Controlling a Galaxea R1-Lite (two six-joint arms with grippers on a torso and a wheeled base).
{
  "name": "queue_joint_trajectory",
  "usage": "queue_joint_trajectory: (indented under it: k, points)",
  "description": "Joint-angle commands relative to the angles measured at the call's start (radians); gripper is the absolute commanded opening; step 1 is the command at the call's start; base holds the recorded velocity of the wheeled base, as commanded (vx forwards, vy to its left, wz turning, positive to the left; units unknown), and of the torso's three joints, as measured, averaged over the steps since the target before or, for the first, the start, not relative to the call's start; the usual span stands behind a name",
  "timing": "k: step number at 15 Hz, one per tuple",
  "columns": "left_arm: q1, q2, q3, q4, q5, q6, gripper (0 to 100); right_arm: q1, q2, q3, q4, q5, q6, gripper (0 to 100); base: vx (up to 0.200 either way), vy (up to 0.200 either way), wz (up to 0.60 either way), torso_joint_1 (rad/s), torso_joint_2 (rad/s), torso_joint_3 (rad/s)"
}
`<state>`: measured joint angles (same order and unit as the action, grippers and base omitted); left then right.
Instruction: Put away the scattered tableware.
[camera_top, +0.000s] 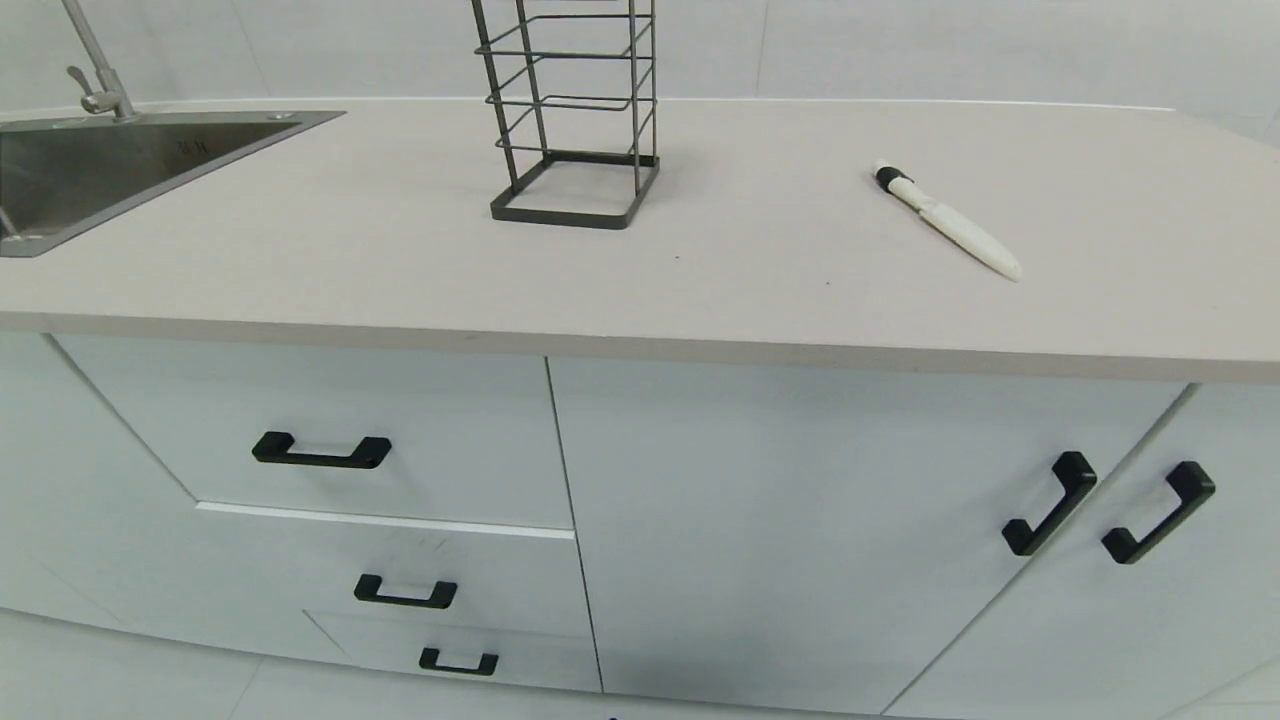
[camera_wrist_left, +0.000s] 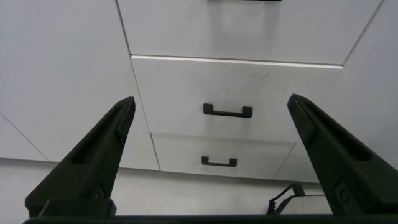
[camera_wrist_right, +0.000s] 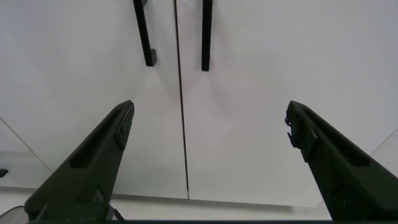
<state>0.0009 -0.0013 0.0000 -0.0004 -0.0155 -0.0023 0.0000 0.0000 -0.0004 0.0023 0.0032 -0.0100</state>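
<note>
A white knife with a black band near its far end (camera_top: 946, 221) lies flat on the pale countertop (camera_top: 700, 270) at the right. A black wire rack (camera_top: 570, 110) stands upright near the back middle of the counter, with nothing in it. My left gripper (camera_wrist_left: 211, 106) hangs low in front of the cabinet drawers, its fingers spread wide with nothing between them. My right gripper (camera_wrist_right: 211, 109) is open too, facing the two cabinet doors and their black handles (camera_wrist_right: 144, 31).
A steel sink (camera_top: 110, 165) with a tap (camera_top: 98, 70) sits at the counter's back left. Below the counter are three drawers with black handles (camera_top: 320, 452) on the left and doors with black handles (camera_top: 1050, 505) on the right.
</note>
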Motion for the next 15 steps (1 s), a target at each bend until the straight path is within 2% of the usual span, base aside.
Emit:
queue_joint_trajectory:
  k: [1,8,9,11,15]
  points:
    - [-0.001,0.001,0.000,-0.001,0.000,-0.001,100,0.000,0.002,0.000,-0.001,0.001,-0.001,100,0.000,0.000,0.00,0.266,-0.36,-0.203]
    - [-0.001,0.001,0.000,-0.001,0.000,-0.002,100,0.000,0.002,-0.001,-0.001,0.000,-0.001,100,0.000,0.000,0.00,0.217,-0.59,-0.218]
    - [0.001,0.001,0.000,-0.001,0.002,-0.002,100,0.000,0.002,0.000,-0.001,0.000,-0.001,100,0.000,-0.200,0.00,0.061,-0.46,-0.227]
    - [-0.001,0.001,0.000,-0.003,0.006,-0.013,100,0.000,0.002,0.000,-0.001,0.000,-0.001,100,0.000,0.000,0.00,0.085,-0.49,-0.217]
    - [-0.001,0.001,0.000,-0.004,0.008,-0.022,100,0.000,0.002,0.000,-0.001,0.000,-0.001,100,0.000,0.000,0.00,0.369,-0.48,-0.232]
